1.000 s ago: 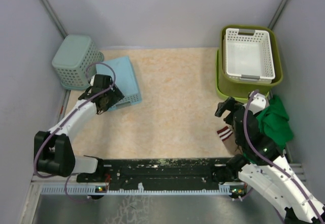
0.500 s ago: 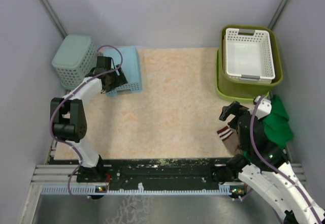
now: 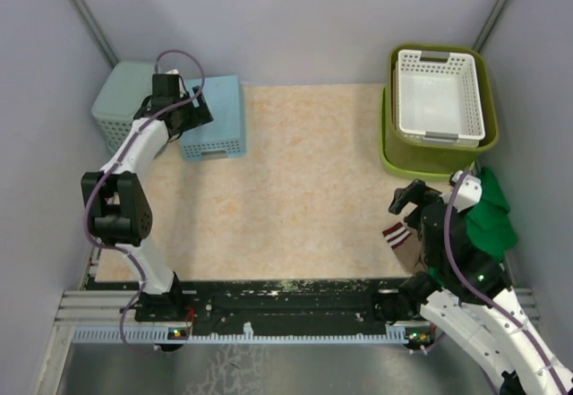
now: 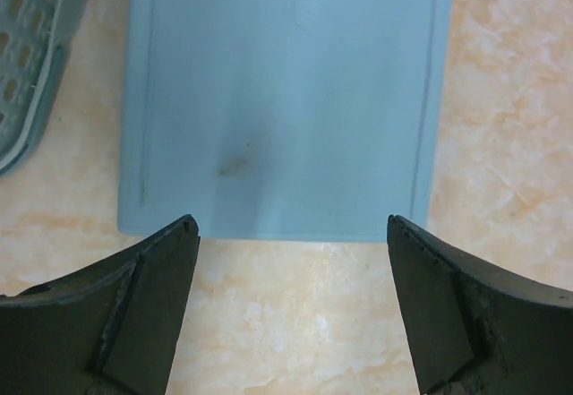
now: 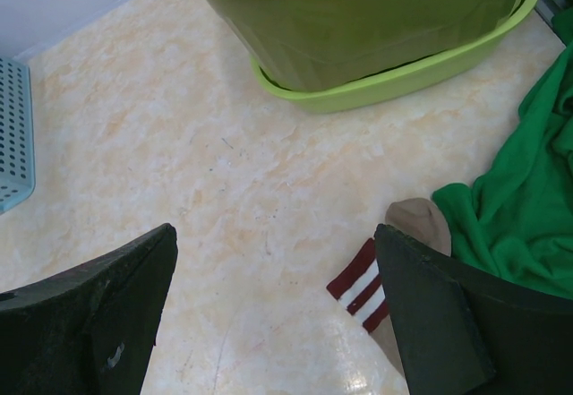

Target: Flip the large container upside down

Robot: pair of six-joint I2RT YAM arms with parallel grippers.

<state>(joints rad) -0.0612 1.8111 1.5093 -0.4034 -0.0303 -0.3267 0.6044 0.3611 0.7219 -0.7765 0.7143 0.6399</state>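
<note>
The large lime-green container [image 3: 387,158] stands upright at the back right, with an olive-green basket [image 3: 489,72] nested in it and a white basket [image 3: 439,99] in that. In the right wrist view its lime rim [image 5: 412,77] shows under the olive basket [image 5: 358,19]. My right gripper [image 3: 407,200] is open and empty over bare table, a little in front of the container; its jaws [image 5: 277,314] stand wide apart. My left gripper [image 3: 185,114] is open and empty at the far left over a blue basket [image 3: 215,117], far from the container.
The blue basket [image 4: 286,99] lies bottom up, next to a teal perforated basket [image 3: 125,104] in the back left corner. A striped sock [image 5: 363,279] and a green cloth [image 5: 519,216] lie by the right gripper. Walls close in at back and sides.
My left arm swung toward the back left, and the blue basket went with it from a skewed spot to square beside the teal basket. The right gripper drew back slightly.
</note>
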